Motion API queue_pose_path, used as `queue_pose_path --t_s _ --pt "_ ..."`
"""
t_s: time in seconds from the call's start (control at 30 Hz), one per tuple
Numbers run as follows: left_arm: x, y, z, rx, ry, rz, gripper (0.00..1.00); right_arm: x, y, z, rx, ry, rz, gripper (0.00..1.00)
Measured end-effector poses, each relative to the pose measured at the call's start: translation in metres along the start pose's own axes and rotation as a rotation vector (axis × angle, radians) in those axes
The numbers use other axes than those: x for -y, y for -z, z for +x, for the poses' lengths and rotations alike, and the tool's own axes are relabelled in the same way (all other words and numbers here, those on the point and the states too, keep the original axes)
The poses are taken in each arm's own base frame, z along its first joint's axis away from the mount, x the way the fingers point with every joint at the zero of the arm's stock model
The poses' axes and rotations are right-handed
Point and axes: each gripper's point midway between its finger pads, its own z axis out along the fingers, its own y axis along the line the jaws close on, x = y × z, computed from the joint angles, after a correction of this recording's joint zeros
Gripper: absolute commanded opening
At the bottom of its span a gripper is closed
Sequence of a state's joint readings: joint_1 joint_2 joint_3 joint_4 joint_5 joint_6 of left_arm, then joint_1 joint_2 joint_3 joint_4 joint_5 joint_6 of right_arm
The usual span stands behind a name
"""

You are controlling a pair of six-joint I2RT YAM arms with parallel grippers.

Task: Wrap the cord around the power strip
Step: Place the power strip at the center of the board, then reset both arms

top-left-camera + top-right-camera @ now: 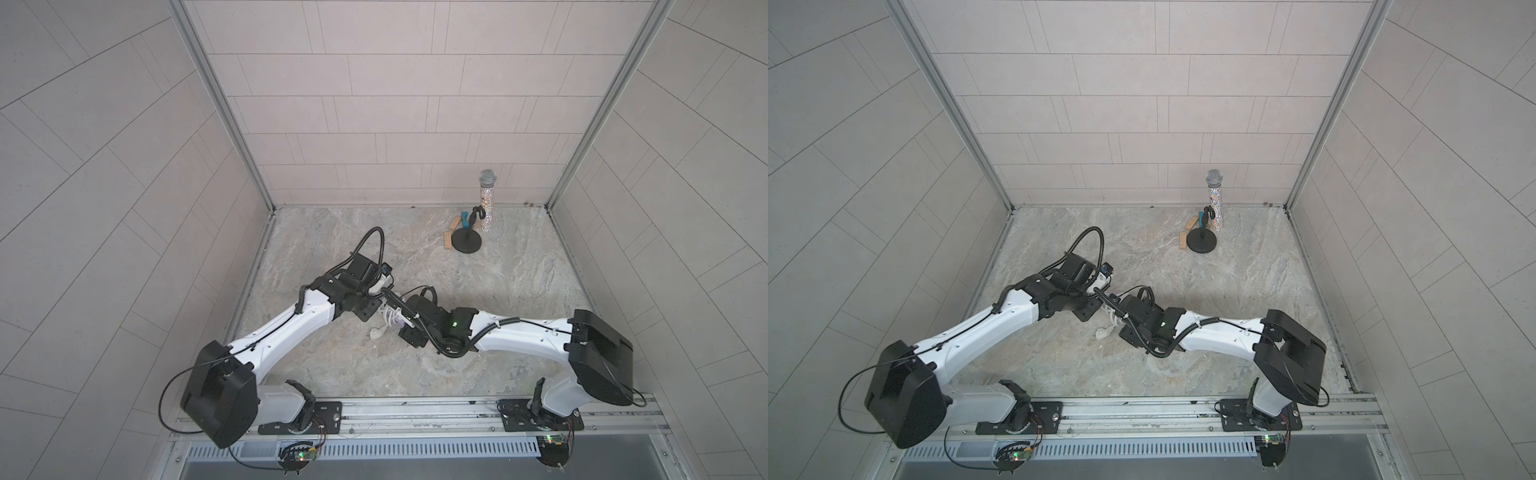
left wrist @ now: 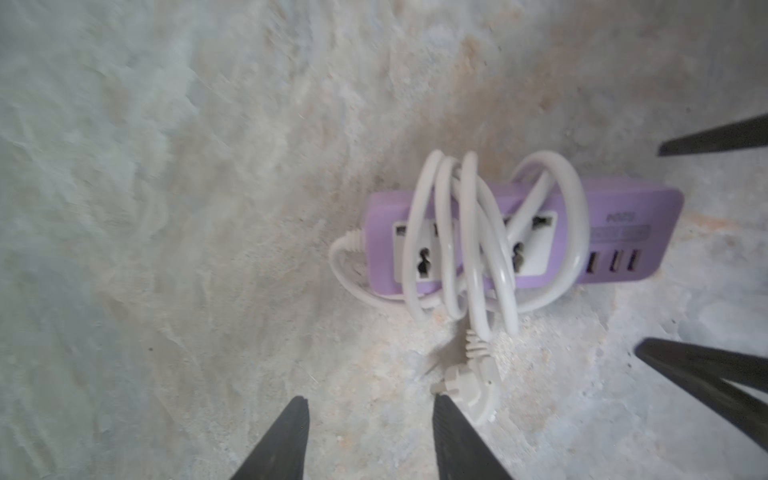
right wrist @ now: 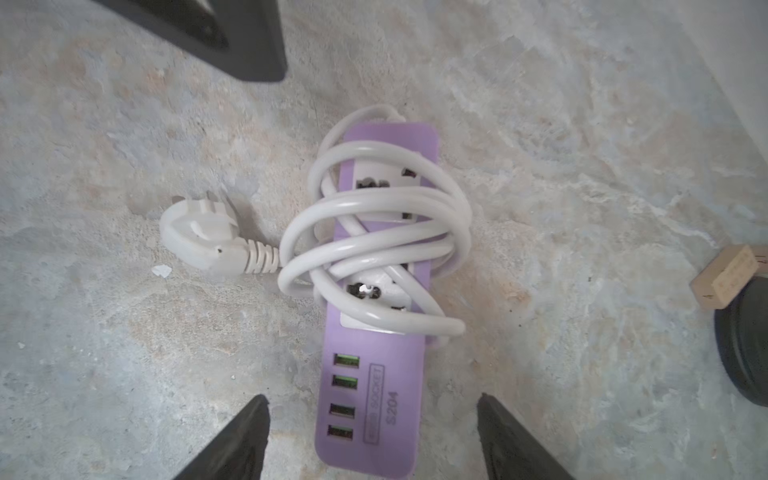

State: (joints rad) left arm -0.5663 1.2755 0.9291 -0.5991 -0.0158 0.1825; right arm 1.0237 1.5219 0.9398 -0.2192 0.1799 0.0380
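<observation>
The fingertips of the right gripper (image 3: 370, 399) sit closest to the right wrist lens. We read its jaws as apart, 1 finger on each side of the port end of the power strip (image 3: 409, 374), with bare counter (image 3: 124, 374) visible between each finger and the strip. The strip lies flat, socket faces up, showing 2 white sockets and 4 ports in a row. The cord (image 3: 374, 203) runs across the strip body in several loose, overlapping turns over both sockets. The plug (image 3: 199, 237) lies on the counter just beside the wrapped section, clear of the strip.

In the left wrist view, the left gripper (image 2: 370, 400) has its jaws apart with nothing between them. 1 fingertip overlaps the plug, and we cannot tell whether they touch.

In both top views, the strip lies in the left half of the counter, between the 2 wrists and mostly hidden by them. A glittery microphone (image 1: 486, 199), a black round stand (image 1: 465, 243) and 2 wooden blocks (image 1: 453, 222) sit near the back edge, toward the back right corner.
</observation>
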Motion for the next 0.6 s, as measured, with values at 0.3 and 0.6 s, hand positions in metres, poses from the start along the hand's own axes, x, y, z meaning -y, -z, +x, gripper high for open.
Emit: queue_pose_path --t_s 0.3,0.6 --pt "-0.13 0.01 0.009 0.266 0.377 -0.345 0.69 0.136 0.051 -0.019 0.161 -0.255 0.254 0.99" --pt "-0.197 -0.057 0.06 0.25 0.588 -0.514 0.74 0.283 0.043 0.136 -0.011 -0.559 0.731 0.99"
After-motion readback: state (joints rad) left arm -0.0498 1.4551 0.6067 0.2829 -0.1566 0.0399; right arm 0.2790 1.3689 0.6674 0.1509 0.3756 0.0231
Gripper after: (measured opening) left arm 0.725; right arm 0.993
